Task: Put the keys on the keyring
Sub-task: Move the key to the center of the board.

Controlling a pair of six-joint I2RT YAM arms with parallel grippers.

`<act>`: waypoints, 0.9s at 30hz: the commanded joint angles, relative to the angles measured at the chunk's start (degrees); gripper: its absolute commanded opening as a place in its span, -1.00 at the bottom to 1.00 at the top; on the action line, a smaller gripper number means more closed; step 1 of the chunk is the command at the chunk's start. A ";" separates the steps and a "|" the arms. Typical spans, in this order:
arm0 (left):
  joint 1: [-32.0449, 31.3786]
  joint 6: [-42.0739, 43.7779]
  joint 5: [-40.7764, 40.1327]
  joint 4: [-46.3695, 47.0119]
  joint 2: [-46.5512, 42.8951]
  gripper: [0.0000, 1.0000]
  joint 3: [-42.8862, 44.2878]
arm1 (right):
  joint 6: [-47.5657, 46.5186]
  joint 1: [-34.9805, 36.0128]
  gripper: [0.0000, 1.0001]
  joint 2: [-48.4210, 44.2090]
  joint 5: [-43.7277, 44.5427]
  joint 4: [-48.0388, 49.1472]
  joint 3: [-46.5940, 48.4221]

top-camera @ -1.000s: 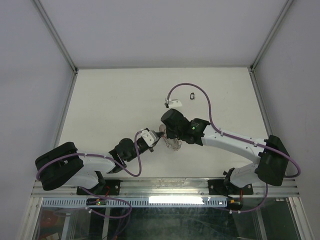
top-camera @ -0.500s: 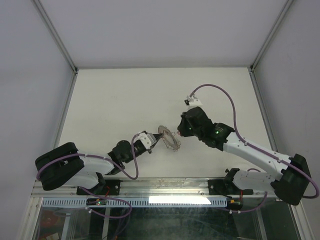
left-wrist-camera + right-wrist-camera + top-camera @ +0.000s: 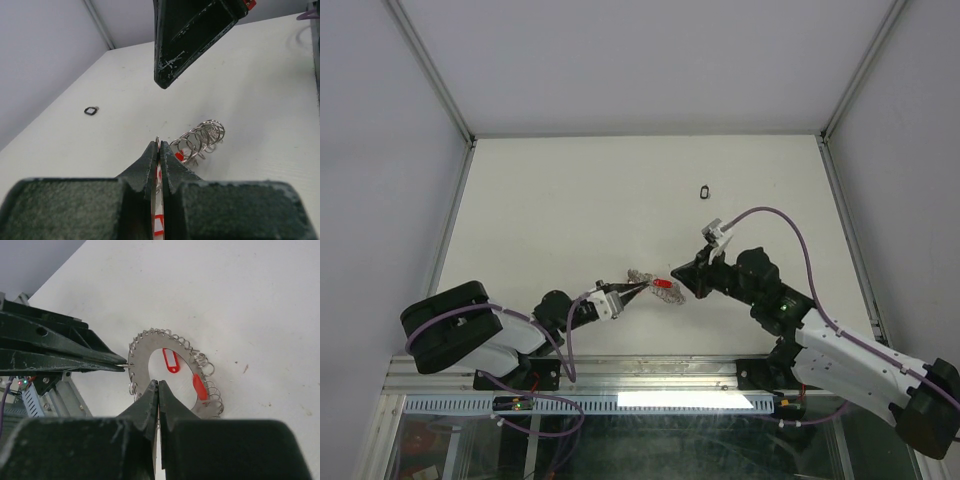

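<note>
My left gripper (image 3: pixel 628 290) is shut on one wire loop at the rim of the grey keyring (image 3: pixel 645 277) and holds the ring tilted, low over the table. The right wrist view shows the ring's flat face (image 3: pixel 142 371) with the left fingers (image 3: pixel 75 357) at its left rim. Two red-tagged keys hang on it: one tag (image 3: pixel 171 360) shows in the hole, the other (image 3: pixel 200 386) sits edge-on at the right rim. My right gripper (image 3: pixel 678 280) is shut just right of the ring, with nothing clearly between its jaws (image 3: pixel 158 385). A black-tagged key (image 3: pixel 705 190) lies alone on the table further back.
The white table (image 3: pixel 540 210) ends in metal-framed walls at the left, right and back. In the left wrist view the right gripper's finger (image 3: pixel 190 35) hangs above the ring's loops (image 3: pixel 200 140), and the black tag (image 3: pixel 91 111) lies far left.
My right arm has drawn back to the right and nearer, off the ring, uncovering the black-tagged key. My left gripper has shifted slightly nearer with the ring, which now stands steeper.
</note>
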 commanded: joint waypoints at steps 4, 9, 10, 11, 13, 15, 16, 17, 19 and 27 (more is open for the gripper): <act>0.08 3.36 9.10 8.14 0.42 -1.00 -0.10 | -15.82 -0.26 -1.00 -3.55 -12.13 4.84 1.85; 0.44 3.16 8.23 5.92 -0.36 -1.00 0.22 | -19.25 -0.32 -1.00 -1.79 -5.45 -0.49 3.81; 0.77 3.01 8.48 4.51 -0.83 -1.00 0.45 | -17.82 -0.31 -1.00 -1.11 -2.41 -1.21 4.47; 1.15 2.88 9.34 2.89 -1.24 -1.00 0.95 | -16.52 -0.28 -0.93 -0.44 0.13 -2.25 5.28; 1.77 2.63 11.51 0.48 -1.79 -1.00 1.67 | -14.98 -0.31 -0.76 1.42 5.02 -6.50 8.03; 2.19 2.23 12.06 -0.47 -2.00 -1.00 1.93 | -12.56 -0.68 -0.63 4.14 11.41 -11.23 11.56; 2.50 1.97 11.70 -0.52 -2.19 -1.00 1.87 | -10.94 -1.25 -0.57 5.94 13.62 -13.71 13.34; 2.74 1.69 11.50 -0.73 -2.53 -1.00 1.72 | -9.40 -1.98 -0.55 7.99 14.80 -16.52 15.31; 3.61 1.10 11.18 -1.80 -3.46 -1.00 1.60 | -5.79 -3.27 -0.47 11.98 15.72 -20.68 18.42; 5.42 -3.10 8.75 -4.55 -9.75 -1.00 -0.44 | 3.53 -14.36 -0.05 18.62 8.37 -20.60 18.72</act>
